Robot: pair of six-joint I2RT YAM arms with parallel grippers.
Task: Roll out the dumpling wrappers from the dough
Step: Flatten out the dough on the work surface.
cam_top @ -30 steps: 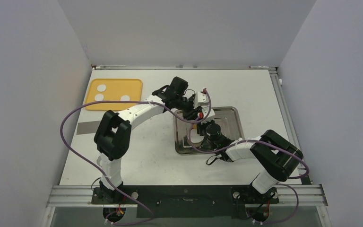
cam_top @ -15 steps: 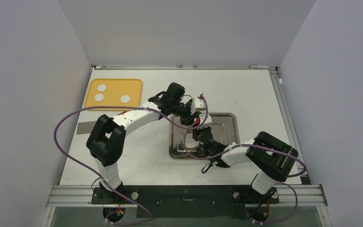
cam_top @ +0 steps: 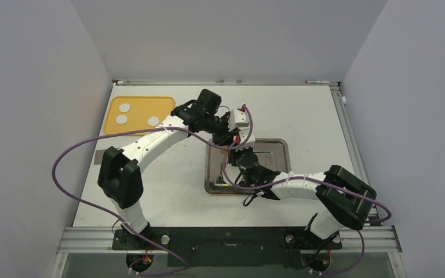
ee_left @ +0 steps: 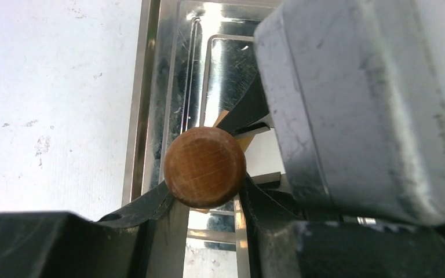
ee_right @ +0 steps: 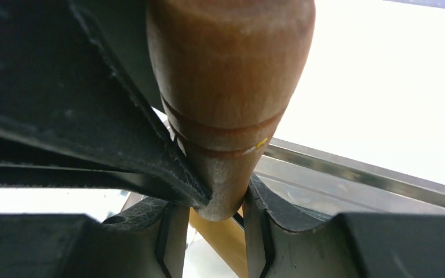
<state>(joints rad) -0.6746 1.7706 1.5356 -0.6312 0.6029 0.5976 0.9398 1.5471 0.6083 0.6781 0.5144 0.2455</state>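
Three small white dough rounds lie on a yellow board at the far left. A flattened wrapper shows partly under the grippers. Both grippers meet over a shiny metal tray at mid-table. My left gripper is shut on one wooden handle of a rolling pin, whose round end sits between the jaws of the left gripper. My right gripper is shut on the other, tapered handle of the rolling pin, as the right wrist view shows. The pin's body is mostly hidden by the grippers in the top view.
The tray's raised rim runs under the left gripper. Purple cables loop out from both arms. Grey walls close the table on the left, back and right.
Both grippers have moved left with the rolling pin held between them. The metal tray has shifted left under them. The left arm's elbow has swung left.
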